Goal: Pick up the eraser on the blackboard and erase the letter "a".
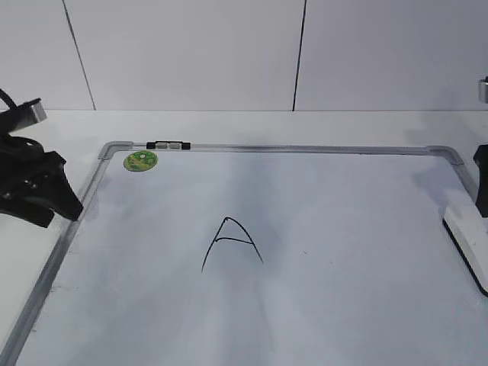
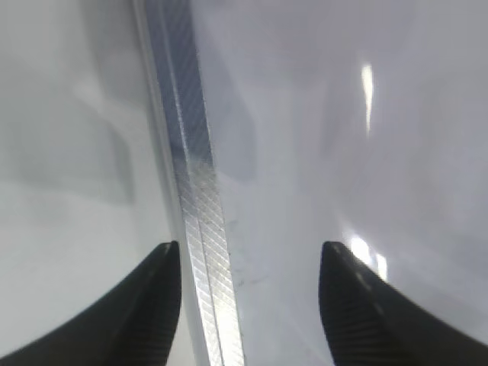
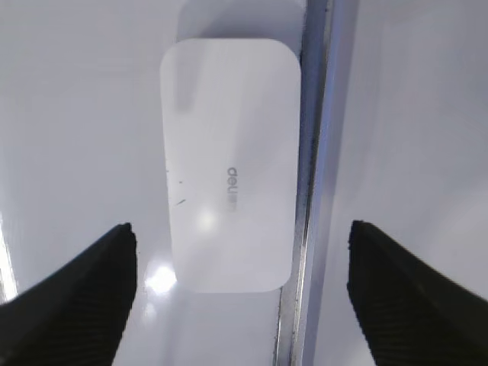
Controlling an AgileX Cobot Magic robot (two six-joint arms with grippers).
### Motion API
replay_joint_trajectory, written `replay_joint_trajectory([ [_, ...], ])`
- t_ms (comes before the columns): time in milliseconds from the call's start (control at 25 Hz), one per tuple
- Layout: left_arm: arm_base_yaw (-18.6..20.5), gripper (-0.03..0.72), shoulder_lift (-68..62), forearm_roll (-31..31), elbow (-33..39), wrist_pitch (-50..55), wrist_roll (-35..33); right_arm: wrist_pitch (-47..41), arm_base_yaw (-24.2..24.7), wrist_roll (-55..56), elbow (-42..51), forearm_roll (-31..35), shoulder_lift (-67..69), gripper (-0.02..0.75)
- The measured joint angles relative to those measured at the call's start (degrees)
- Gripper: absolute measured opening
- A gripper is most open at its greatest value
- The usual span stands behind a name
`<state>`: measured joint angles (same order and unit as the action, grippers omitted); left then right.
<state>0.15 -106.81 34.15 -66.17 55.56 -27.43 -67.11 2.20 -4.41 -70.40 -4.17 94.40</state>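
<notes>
The blackboard (image 1: 343,229) is a white board with a silver frame lying flat on the table. An angular capital "A" (image 1: 232,242) is drawn at its middle; no cursive lowercase "a" is in view. The eraser (image 3: 229,164), a flat white rounded block, lies on the board against the right frame rail (image 3: 313,152); it also shows at the right edge of the exterior view (image 1: 467,236). My right gripper (image 3: 240,225) is open and empty above the eraser, its jaws either side of it (image 1: 481,191). My left gripper (image 2: 250,245) is open and empty over the left frame rail (image 2: 194,175), also seen in the exterior view (image 1: 46,200).
A round green sticker (image 1: 140,160) sits in the board's far left corner. A small black-and-white clip (image 1: 168,144) is on the top frame rail. A white wall stands behind the table.
</notes>
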Motion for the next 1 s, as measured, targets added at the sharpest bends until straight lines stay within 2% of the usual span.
replay_joint_trajectory([
  [160,0.00,0.436,2.98,-3.27,-2.82,5.48,3.98,-1.95,-0.11,0.00,0.00,0.76,-0.97,0.654],
  [360,0.00,0.438,11.05,-8.34,-3.07,8.64,8.55,-2.47,-1.86,0.48,0.00,0.91,-5.42,0.653],
  [760,0.00,0.438,32.99,-16.58,-3.07,14.61,15.31,-3.37,-2.87,1.58,0.00,2.60,-21.35,0.653],
  [1000,0.00,0.438,45.07,-19.18,-2.41,15.37,18.69,-3.98,-2.97,1.80,0.57,3.05,-31.21,0.653],
])
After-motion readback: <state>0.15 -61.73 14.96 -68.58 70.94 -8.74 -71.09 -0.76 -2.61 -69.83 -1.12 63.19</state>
